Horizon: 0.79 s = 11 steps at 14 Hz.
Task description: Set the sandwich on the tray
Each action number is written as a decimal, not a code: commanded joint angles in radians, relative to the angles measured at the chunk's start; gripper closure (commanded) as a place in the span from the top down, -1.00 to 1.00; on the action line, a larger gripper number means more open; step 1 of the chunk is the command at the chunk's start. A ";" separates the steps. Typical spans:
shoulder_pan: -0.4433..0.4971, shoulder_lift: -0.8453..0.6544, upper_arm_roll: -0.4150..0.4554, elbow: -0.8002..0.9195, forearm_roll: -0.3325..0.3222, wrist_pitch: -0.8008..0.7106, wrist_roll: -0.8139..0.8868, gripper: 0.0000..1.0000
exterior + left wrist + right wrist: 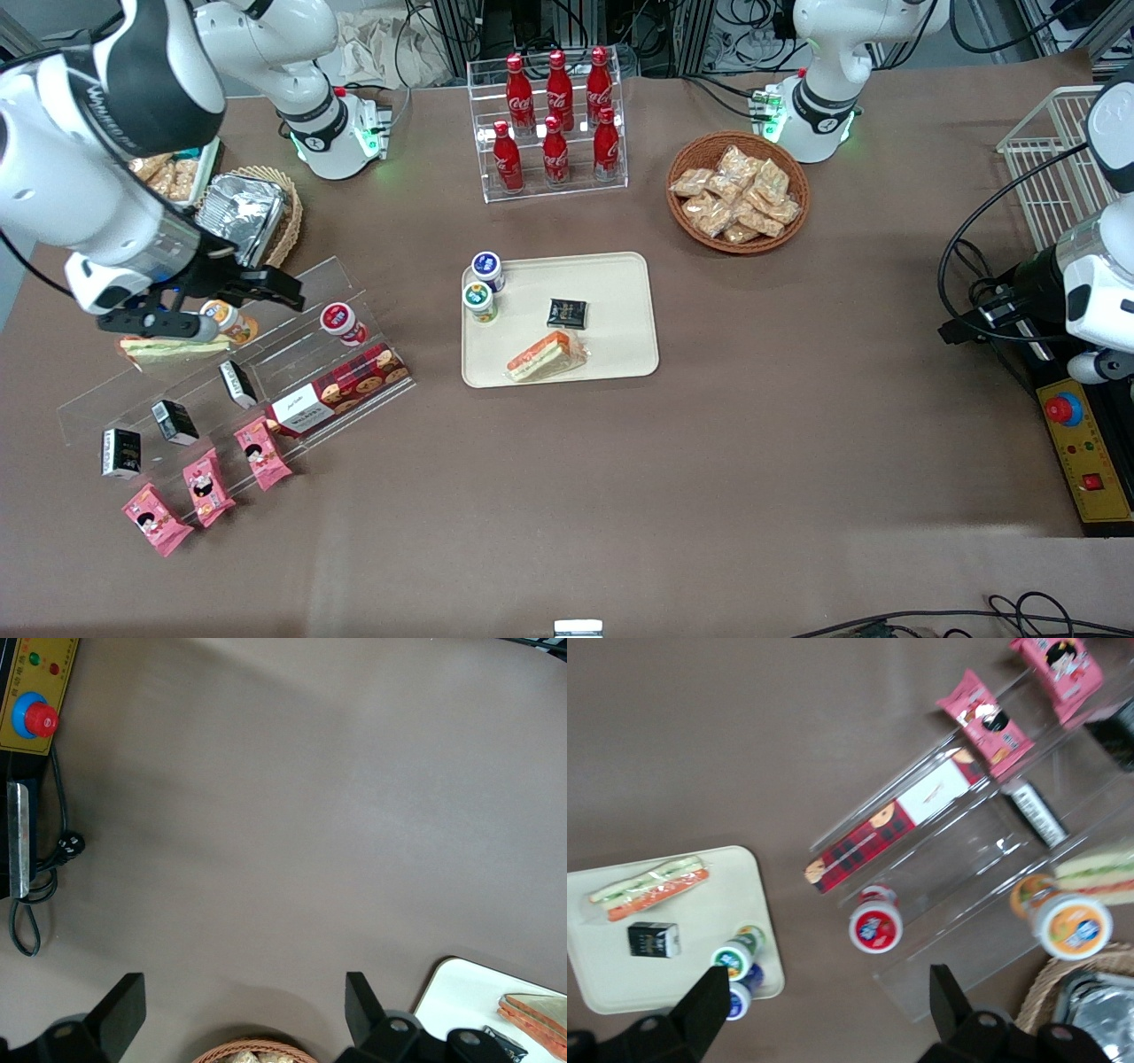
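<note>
Sandwich [547, 356] lay flat on the tray [620, 341], near the tray's edge closest to the front camera, with a small black packet [567, 313] just beside it and two little pots [483, 288] at the tray's rim. Well apart from it, toward the working arm's end of the table, the gripper [824, 997] hung above the clear tiered display shelf [221, 372], its fingers spread wide and holding nothing.

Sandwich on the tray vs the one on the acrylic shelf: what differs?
The sandwich lies on the tray and shows an orange filling edge; the shelf sandwich sits on the clear stepped shelf, off to one side of the open gripper, and shows pale greenish filling. Both are wrapped wedges.
</note>
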 commanded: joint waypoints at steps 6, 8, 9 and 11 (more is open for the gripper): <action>-0.152 -0.028 -0.071 0.031 -0.131 -0.010 -0.330 1.00; -0.165 -0.027 -0.069 0.048 -0.124 -0.032 -0.328 1.00; -0.167 -0.025 -0.069 0.048 -0.122 -0.033 -0.328 1.00; -0.172 -0.027 -0.068 0.048 -0.122 -0.040 -0.328 1.00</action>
